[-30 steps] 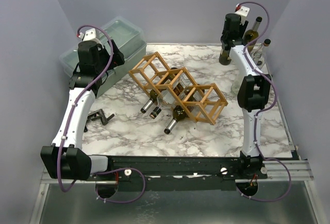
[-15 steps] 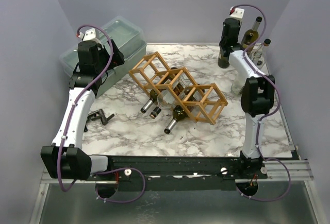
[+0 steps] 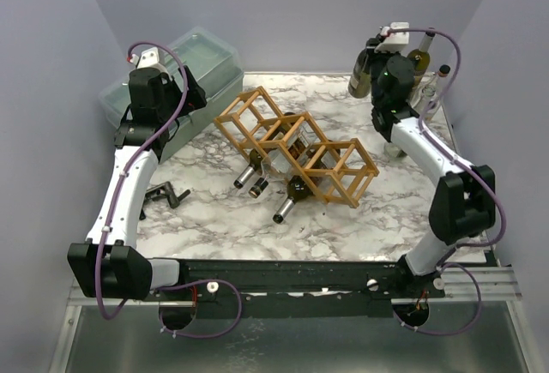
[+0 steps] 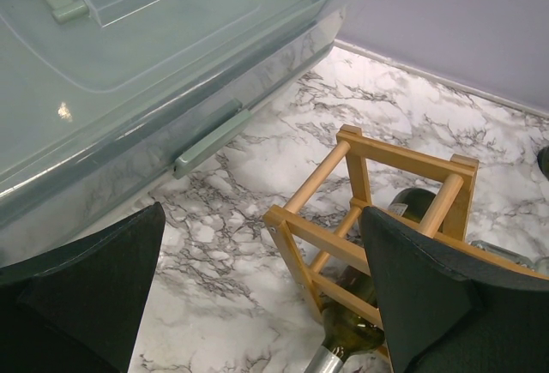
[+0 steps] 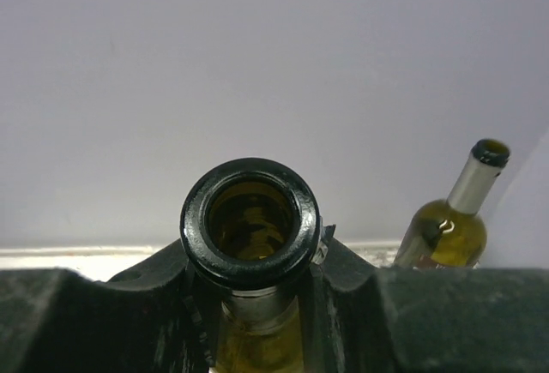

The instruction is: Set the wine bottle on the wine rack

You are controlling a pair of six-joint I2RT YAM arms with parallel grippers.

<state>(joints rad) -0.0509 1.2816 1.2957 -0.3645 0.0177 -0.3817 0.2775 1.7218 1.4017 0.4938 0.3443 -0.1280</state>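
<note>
Right pincer [image 3: 376, 47] is shut tight on the neck of the wine bottle [image 3: 359, 75], upper right of top view. Bottle is tilted, mouth end leaning right; can't tell if base is off the bench [image 3: 214, 223]. In right wrist view the bottle's open mouth sits at ctr, w/ dark fingers [image 5: 347, 304] pressed vs the neck on both sides. Wine rack [image 3: 296, 146] lies at ctr of the marble bench, well apart from the held bottle, w/ three bottles [image 3: 287, 206] in its cells, necks pointing lower left. Three more bottles [image 3: 420, 51] stand upper right, just beside the right arm. Left pincer [image 4: 262, 219] is wide open, nothing btwn its fingers, above the bench near one end of the rack. Lidded plastic box [image 3: 171, 73] sits upper left.
</note>
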